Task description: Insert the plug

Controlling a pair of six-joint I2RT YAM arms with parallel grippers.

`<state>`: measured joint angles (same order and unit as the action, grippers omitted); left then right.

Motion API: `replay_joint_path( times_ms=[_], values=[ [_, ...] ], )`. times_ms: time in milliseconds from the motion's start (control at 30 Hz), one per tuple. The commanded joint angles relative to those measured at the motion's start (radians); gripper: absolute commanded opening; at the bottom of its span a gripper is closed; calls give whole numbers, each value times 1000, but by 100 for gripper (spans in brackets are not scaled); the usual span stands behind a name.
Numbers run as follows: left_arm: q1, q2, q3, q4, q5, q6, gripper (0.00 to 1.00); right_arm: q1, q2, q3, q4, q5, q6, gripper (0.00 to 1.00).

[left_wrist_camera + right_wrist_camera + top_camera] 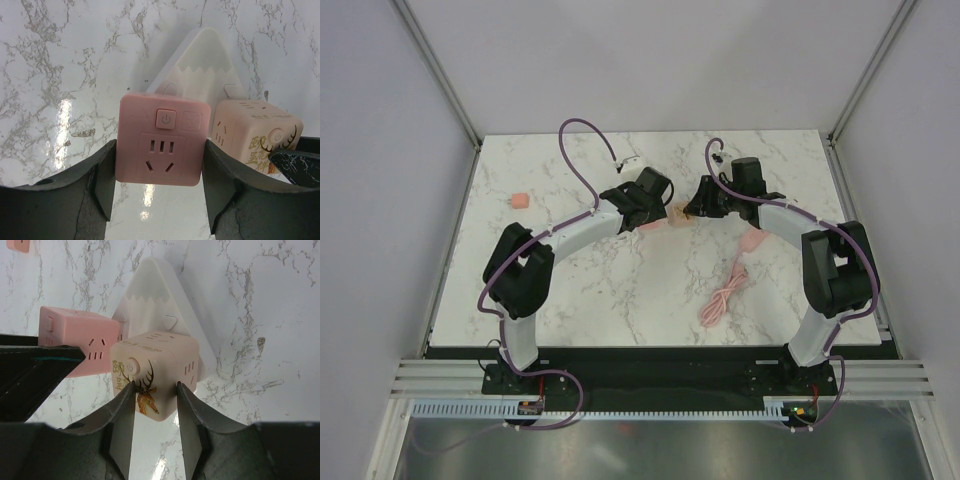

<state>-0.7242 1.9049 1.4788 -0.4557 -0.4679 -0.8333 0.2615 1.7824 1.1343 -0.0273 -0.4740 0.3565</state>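
A pink cube socket point(160, 140) sits between my left gripper's point(159, 155) fingers, which press on its two sides. It stands against a white mountain-shaped base point(200, 55) lying on the marble. A beige cube socket with a deer print point(155, 370) stands beside it on the same base point(155, 285). My right gripper point(155, 390) is shut on its lower sides. In the top view both grippers meet at mid-table, left point(655, 208) and right point(697, 208), over the cubes point(672, 215). Whether either cube is seated in the base is hidden.
A pink cable point(725, 290) lies coiled on the marble right of centre, with a pink block point(752, 240) at its far end. A small pink piece point(521, 200) lies at the left. The white object point(626, 160) behind the left gripper is its wrist camera.
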Motion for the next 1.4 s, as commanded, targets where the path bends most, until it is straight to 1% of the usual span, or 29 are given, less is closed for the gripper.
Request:
replay_joint_path(
  times_ms=[0, 733, 933, 1367],
  values=[
    [-14, 3, 46, 54, -9, -33, 2, 1, 3, 10, -19, 14, -4, 43],
    [-24, -30, 43, 58, -48, -23, 2, 1, 2, 2, -22, 11, -5, 42],
    [-26, -64, 40, 49, -64, -16, 2, 1, -1, 4, -20, 11, -2, 42],
    [-26, -47, 34, 49, -40, -43, 2, 1, -3, 4, -22, 8, -4, 42]
  ],
)
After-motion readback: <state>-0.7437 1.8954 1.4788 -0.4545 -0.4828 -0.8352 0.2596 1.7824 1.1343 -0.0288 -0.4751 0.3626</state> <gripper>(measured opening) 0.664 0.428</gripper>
